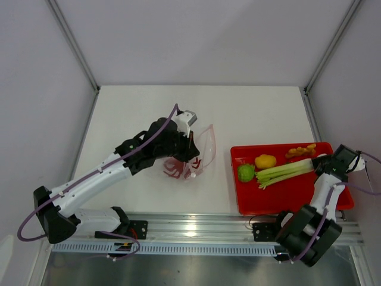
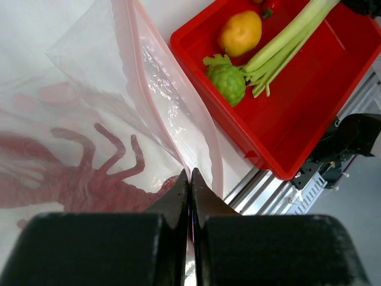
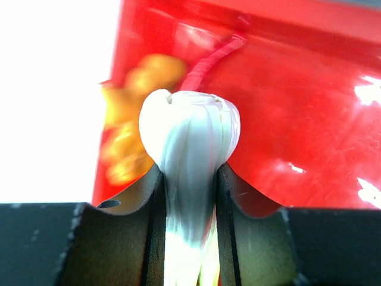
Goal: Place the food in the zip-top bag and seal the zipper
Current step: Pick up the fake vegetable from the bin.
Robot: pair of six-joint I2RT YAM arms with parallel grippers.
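The clear crinkly plastic bag (image 2: 119,107) is clamped at its edge by the left tool (image 2: 190,179). The long pale-green stalk (image 3: 190,125) is clamped by the right tool (image 3: 190,173) within the red plastic tray (image 3: 286,89).

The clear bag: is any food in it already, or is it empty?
Empty, as far as visible: the bag shows only its red print. The yellow fruit, green fruit and stalk lie in the red tray.
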